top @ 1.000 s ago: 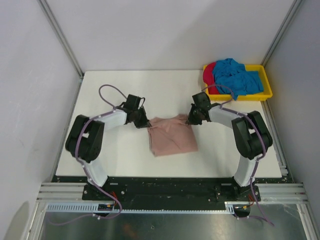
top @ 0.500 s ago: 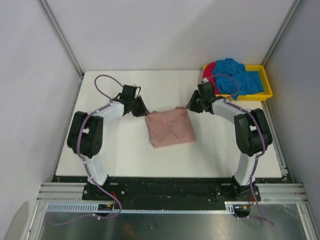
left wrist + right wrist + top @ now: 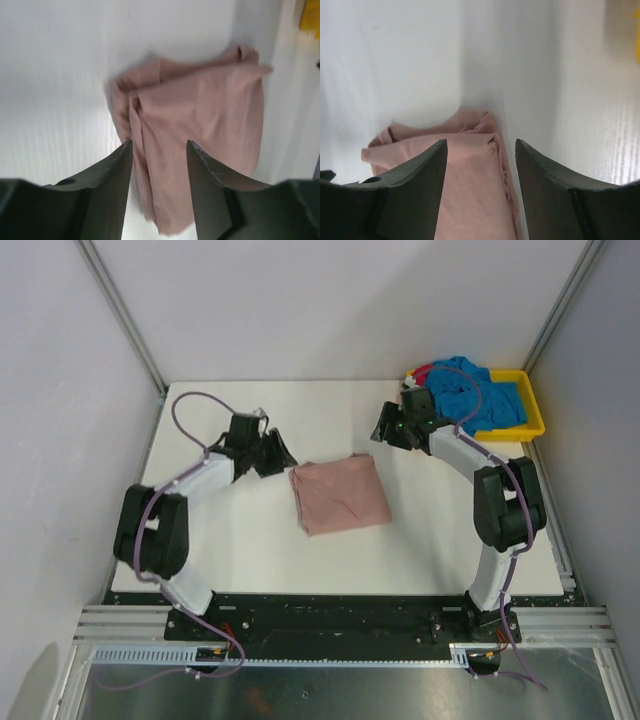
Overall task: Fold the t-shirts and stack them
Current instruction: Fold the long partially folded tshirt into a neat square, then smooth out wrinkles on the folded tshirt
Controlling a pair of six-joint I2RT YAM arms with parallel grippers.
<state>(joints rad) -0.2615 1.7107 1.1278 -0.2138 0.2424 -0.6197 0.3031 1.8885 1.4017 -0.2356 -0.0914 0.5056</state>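
Since pink shirt (image 3: 340,494) is let go, left claw (image 3: 283,455) and right claw (image 3: 381,431) are held open, drawn back; 1 fold judged done.

The pink t-shirt (image 3: 340,494) is plain, the blue t-shirt (image 3: 480,395) bright, the tray (image 3: 520,429) yellow

Left arm (image 3: 205,478) and right arm (image 3: 455,450) with white links and fat black round joints, thin purple cable (image 3: 190,405) looping along each, black left hand (image 3: 281,455), black right hand (image 3: 380,430), dark curved fingers (image 3: 107,190) with small scratches, black base plate (image 3: 330,615)
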